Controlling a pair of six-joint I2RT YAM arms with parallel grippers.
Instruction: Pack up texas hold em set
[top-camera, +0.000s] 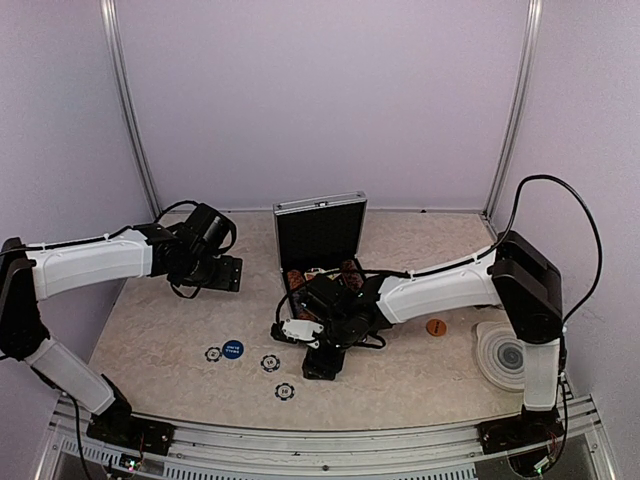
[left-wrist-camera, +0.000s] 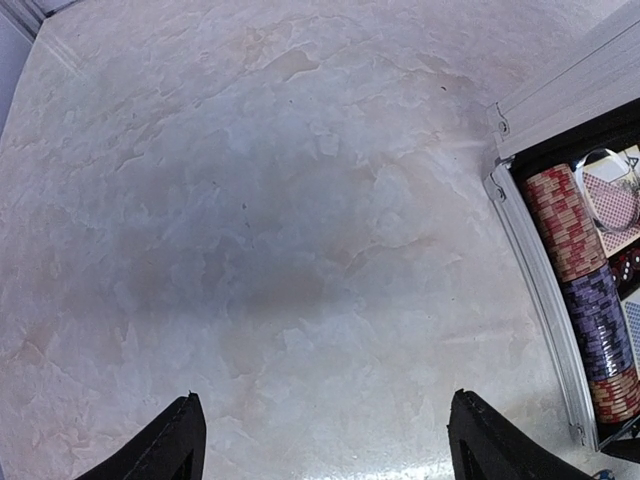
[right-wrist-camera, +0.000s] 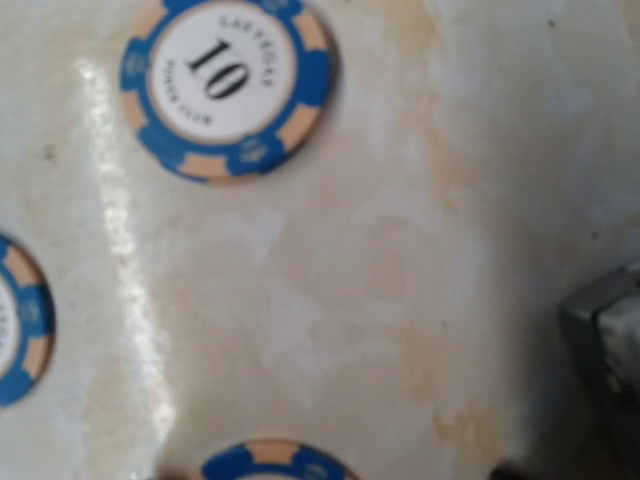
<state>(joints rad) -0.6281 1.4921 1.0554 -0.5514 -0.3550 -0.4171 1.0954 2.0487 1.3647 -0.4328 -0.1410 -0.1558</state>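
Table (top-camera: 150, 320): marbled top | aluminium case (top-camera: 320, 228): open at rear centre, chip rows (left-wrist-camera: 585, 270) inside | left gripper (left-wrist-camera: 325, 400): fingers apart over bare table | right gripper (top-camera: 320, 360): low before case, I cannot tell its jaws | blue "10" chip (right-wrist-camera: 225, 85): loose on table beneath it.

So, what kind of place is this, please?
Most likely a robot test cell in a lab, not a home: plain lilac walls with aluminium posts, two white robot arms bolted to a metal rail at the table edge, and an open poker case.
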